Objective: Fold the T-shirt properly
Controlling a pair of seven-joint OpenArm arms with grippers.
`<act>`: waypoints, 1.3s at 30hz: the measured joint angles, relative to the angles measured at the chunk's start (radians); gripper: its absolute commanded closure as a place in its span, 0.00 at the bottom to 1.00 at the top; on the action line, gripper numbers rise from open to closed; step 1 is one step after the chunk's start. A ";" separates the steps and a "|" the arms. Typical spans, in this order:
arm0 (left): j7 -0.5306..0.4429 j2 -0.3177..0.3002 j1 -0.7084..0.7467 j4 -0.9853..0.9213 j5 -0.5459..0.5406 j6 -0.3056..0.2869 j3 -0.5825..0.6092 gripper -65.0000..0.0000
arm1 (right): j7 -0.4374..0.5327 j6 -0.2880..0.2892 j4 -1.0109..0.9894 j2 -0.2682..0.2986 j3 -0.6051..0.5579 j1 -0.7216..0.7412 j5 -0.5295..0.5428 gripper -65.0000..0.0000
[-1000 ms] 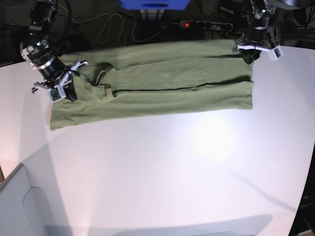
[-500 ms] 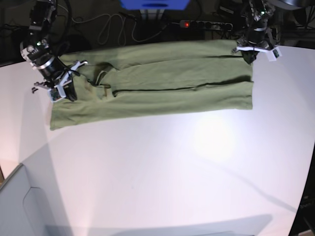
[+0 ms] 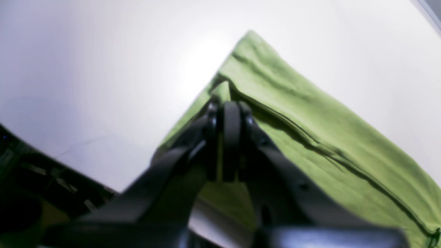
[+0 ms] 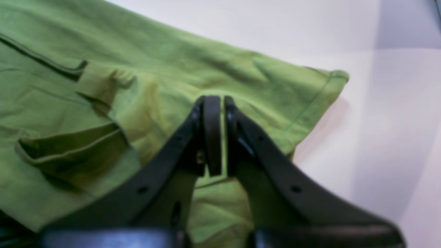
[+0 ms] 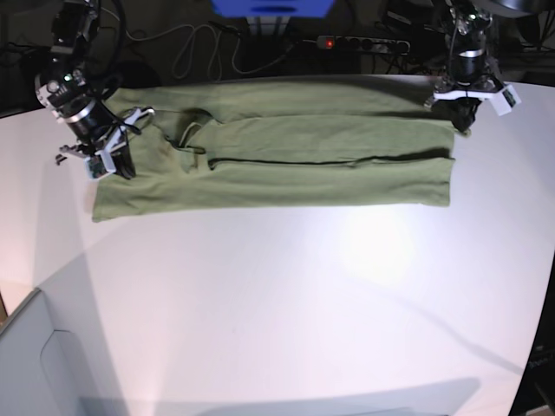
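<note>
The olive-green T-shirt [image 5: 303, 147] lies as a long, lengthwise-folded strip across the far side of the white table [image 5: 303, 286]. My left gripper [image 5: 465, 120] is at the strip's right end, shut on its far corner. In the left wrist view the closed gripper [image 3: 227, 110] pinches a cloth edge of the T-shirt [image 3: 310, 113]. My right gripper [image 5: 121, 165] is at the strip's left end, shut above the cloth. In the right wrist view the closed gripper [image 4: 215, 103] is over the T-shirt [image 4: 172, 69], holding nothing.
A power strip [image 5: 360, 42] with a red light and loose cables [image 5: 199, 48] lie behind the table's far edge. A blue object [image 5: 273, 7] stands at the back. A grey surface [image 5: 35, 364] adjoins the table's near left corner.
My left gripper has moved right and a little nearer, pulling the strip's right end with it. The T-shirt still lies about as long and as flat as before. The right gripper has hardly moved.
</note>
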 measured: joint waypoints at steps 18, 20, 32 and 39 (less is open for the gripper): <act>-0.005 -0.043 -0.121 -0.229 0.003 0.000 -0.002 1.00 | 0.000 0.000 -0.002 -0.002 -0.004 -0.006 0.000 0.99; -0.005 -0.045 -0.118 -0.242 0.004 0.000 -0.002 1.00 | 0.000 0.000 -0.002 -0.002 -0.003 -0.005 0.000 0.99; 0.036 -0.045 -0.118 -0.227 0.004 0.007 -0.001 0.59 | 0.000 0.000 -0.002 -0.002 -0.004 -0.027 0.000 0.99; 0.048 -0.045 -0.135 -0.216 0.003 0.008 -0.010 0.58 | 0.000 0.000 -0.001 -0.002 -0.004 -0.028 0.000 0.99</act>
